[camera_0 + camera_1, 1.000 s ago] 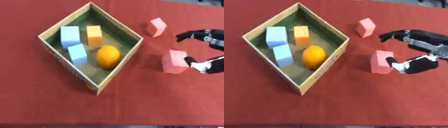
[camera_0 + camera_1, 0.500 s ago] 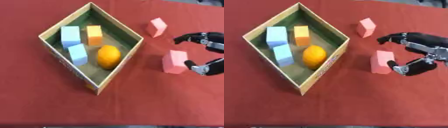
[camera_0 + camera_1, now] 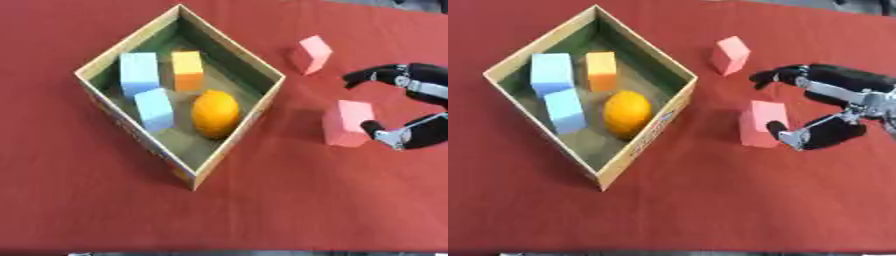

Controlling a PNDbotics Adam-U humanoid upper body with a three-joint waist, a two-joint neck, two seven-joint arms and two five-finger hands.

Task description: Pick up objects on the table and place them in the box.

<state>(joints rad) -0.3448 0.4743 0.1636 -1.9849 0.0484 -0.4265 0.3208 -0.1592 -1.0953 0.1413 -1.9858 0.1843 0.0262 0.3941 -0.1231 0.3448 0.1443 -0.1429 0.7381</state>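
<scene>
A cardboard box [image 3: 677,103] stands at the left on the red table. Inside it lie two light blue blocks [image 3: 552,72] [image 3: 563,110], an orange block [image 3: 601,70] and an orange fruit [image 3: 626,113]. Two pink blocks remain on the cloth: one upright [image 3: 759,123] right of the box, another [image 3: 731,54] farther back. My right hand [image 3: 842,100] reaches in from the right, open, its fingers arched above the nearer pink block and its thumb tip [image 3: 785,134] hovering over that block's right side. My left hand is out of sight.
Red cloth [image 3: 710,200] covers the whole table, with bare room in front of the box and the blocks. The table's far edge runs along the top right.
My right hand has hardly moved, its thumb still over the nearer pink block's right side. The blocks and box have not moved.
</scene>
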